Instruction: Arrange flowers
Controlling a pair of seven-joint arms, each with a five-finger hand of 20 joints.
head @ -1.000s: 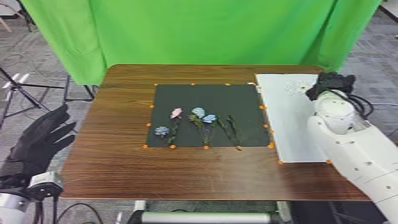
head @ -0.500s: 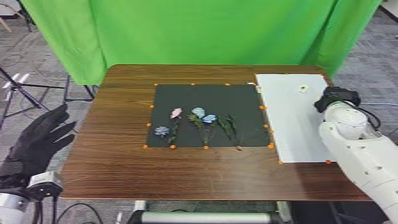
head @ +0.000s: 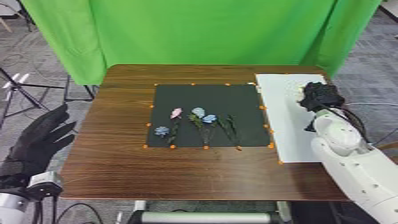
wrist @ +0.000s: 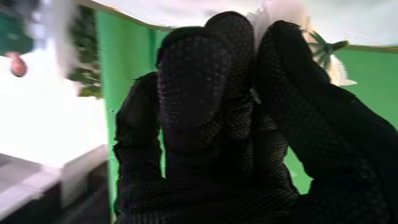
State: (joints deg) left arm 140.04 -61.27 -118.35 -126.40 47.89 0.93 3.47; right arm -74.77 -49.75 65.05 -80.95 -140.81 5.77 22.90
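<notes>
White flower (head: pixel 294 90) lies against the fingertip end of my right robot hand (head: pixel 321 97), fingers drawn together, thumb slightly apart; the flower is pinched between them. From that hand, the bloom is to the left and slightly beyond, on the white sheet (head: pixel 291 142); my left robot hand (head: pixel 37 140) is well apart. Stem hidden: I cannot tell its long axis or pointing direction. I judge that the grasp is made and carrying the flower to the black mat comes next.
</notes>
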